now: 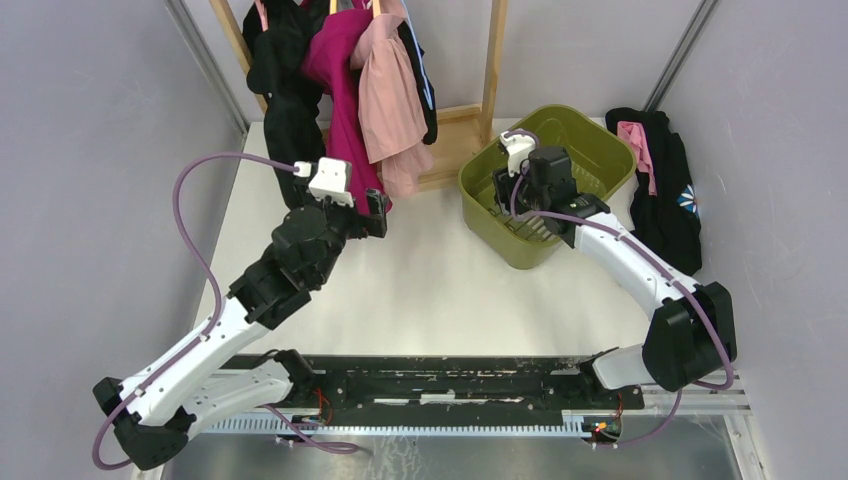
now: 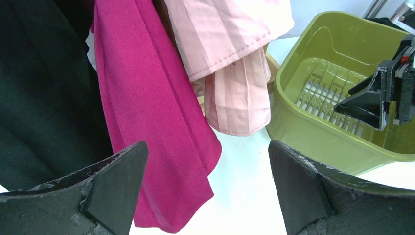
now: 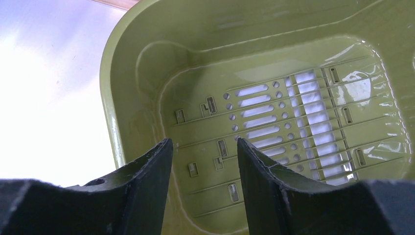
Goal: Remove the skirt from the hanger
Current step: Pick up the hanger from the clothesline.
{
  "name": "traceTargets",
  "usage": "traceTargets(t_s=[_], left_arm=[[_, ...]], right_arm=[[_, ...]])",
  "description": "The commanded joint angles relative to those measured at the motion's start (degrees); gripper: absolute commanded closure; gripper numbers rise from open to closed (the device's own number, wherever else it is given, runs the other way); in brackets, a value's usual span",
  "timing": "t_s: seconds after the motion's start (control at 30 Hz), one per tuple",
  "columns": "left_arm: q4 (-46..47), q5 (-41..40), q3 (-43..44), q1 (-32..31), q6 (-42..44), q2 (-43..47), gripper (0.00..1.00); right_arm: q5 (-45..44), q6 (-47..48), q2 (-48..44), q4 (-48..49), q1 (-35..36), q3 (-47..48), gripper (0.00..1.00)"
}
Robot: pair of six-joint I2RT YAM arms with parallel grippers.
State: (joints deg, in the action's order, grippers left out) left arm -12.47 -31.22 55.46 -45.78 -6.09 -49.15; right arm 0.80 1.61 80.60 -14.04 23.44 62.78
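Pink pleated skirt (image 1: 392, 100) hangs on the rack (image 1: 492, 60) at the counter's far edge; the left fingers (image 2: 117, 176) gape wide, empty, beside a magenta garment (image 2: 151, 112). Partly open, the right fingers (image 3: 147, 181) hold nothing inside the green basket (image 3: 137, 58).

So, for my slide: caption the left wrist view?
Open left gripper faces a hanging magenta garment and pink garment, green basket at right.

basket (image 3: 147, 54): glossy smooth plastic | hung garments (image 2: 156, 122): matt cloth | rack (image 1: 493, 60): bare wood
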Motion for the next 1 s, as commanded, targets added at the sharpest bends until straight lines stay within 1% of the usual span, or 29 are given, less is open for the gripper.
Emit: traceTargets(t_s=[0.0,0.17,0.37,0.43,0.57,0.67,0.77,0.9,0.97], left_arm=[[2.2,0.3,4.4,-0.3,4.5,-1.2,0.00],[3.3,-3.2,8.4,-0.2,6.5,-3.3,0.00],[5.2,-2.2,14.1,-0.2,7.9,-4.6,0.03],[5.1,-2.6,13.8,-0.2,7.8,-4.2,0.04],[6.4,-4.6,9.6,-0.2,7.6,-3.0,0.06],[6.1,-5.3,10.2,-0.2,8.2,-3.3,0.08],[7.4,-7.6,13.5,-0.2,11.6,-3.9,0.10],[10.7,-10.6,19.4,0.1,18.3,-6.8,0.05],[10.0,-10.7,22.9,1.2,19.9,-9.5,0.05]], right_arm=[[-1.1,0.3,-0.4,2.5,0.3,1.7,0.43],[-1.3,0.1,-0.4,2.6,0.4,1.8,0.43],[-1.3,-0.4,0.0,2.2,0.4,3.2,0.43],[-1.0,-0.7,0.1,1.0,0.4,5.1,0.43],[-0.1,-0.9,0.3,0.4,0.8,9.6,0.43],[-0.2,-1.0,1.5,-1.1,1.2,13.5,0.44],[-0.5,-1.3,2.0,-1.8,1.5,15.5,0.44],[-0.7,-2.3,1.9,-0.7,1.9,13.6,0.44],[-0.6,-2.6,1.8,-0.4,2.1,12.8,0.44]])
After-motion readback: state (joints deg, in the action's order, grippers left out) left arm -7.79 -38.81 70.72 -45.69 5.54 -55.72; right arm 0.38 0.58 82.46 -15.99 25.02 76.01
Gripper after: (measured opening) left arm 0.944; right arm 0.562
